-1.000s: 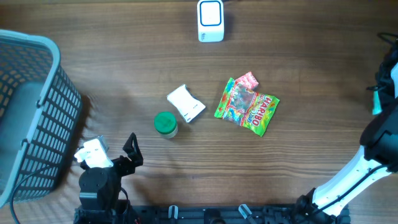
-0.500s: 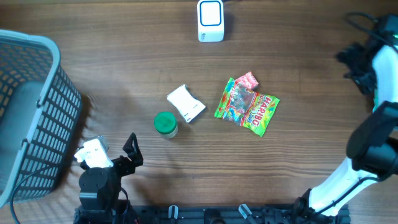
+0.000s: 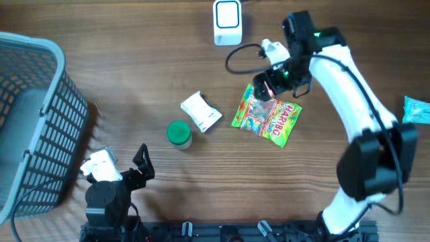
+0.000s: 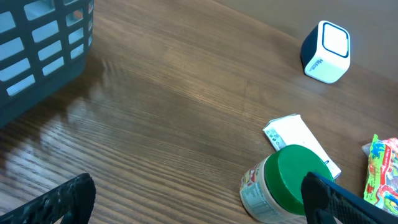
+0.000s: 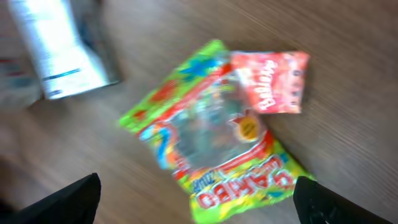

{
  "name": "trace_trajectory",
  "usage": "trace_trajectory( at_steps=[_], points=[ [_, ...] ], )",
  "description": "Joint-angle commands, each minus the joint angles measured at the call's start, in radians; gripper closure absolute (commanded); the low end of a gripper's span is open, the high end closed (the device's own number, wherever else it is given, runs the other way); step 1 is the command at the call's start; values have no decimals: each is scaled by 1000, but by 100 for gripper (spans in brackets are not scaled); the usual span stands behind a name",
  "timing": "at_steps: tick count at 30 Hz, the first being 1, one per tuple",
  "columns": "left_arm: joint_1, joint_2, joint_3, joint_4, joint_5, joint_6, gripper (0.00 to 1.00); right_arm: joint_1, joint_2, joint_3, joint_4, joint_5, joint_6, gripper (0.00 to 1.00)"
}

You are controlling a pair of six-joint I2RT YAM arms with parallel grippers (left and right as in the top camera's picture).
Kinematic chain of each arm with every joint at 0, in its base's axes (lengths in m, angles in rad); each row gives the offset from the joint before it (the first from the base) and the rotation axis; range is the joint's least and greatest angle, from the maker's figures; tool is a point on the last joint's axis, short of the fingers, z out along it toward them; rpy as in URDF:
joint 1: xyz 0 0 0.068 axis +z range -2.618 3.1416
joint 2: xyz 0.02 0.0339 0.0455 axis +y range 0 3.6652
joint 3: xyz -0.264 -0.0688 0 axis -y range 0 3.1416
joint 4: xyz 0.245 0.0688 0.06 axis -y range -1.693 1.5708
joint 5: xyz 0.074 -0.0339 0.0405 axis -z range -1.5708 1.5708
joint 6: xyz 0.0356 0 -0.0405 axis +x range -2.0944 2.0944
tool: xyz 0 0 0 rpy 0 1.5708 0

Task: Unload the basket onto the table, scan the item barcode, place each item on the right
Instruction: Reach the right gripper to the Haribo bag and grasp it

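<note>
The crinkly green Haribo gummy bag (image 5: 211, 140) looks light, floppy, probably slippery; pinch an edge seam. The right gripper (image 3: 272, 82) and left gripper (image 4: 196, 202) both gape, empty.

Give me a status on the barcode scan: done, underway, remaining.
Done: the blue packet, set down at the right edge; no item is lifted, and nothing is at the scanner. In hand: the right gripper hovers over the Haribo bag and pink packet, jaws open, holding nothing. Remaining: grasp an item, carry it to the scanner, show its barcode. The left gripper sits open near the green-lidded jar.
</note>
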Motion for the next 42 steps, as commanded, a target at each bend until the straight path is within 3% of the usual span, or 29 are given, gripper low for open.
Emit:
trace_trajectory(
  at_steps=[1, 7, 12, 17, 22, 26, 35, 42],
  points=[
    [-2, -6, -3, 3, 13, -5, 0, 50, -212, 2, -42, 16, -31, 0],
    [-2, -6, -3, 3, 12, -5, 0, 66, -533, 1, -100, 16, -37, 1],
    [-2, -6, -3, 3, 13, -5, 0, 66, -585, -93, -37, 9, -127, 0],
    [-2, -6, -3, 3, 13, -5, 0, 66, -483, -394, 271, 10, -105, 0],
    [-2, -6, -3, 3, 12, -5, 0, 66, -317, -411, 420, 158, -72, 0],
    [-2, -6, -3, 3, 12, -5, 0, 66, -254, -411, 431, 198, -167, 0],
    [-2, -6, -3, 3, 12, -5, 0, 103, -109, -416, 408, 216, -167, 0],
    [-2, -6, -3, 3, 13, -5, 0, 187, -43, -422, 413, 448, -167, 0]
  ],
)
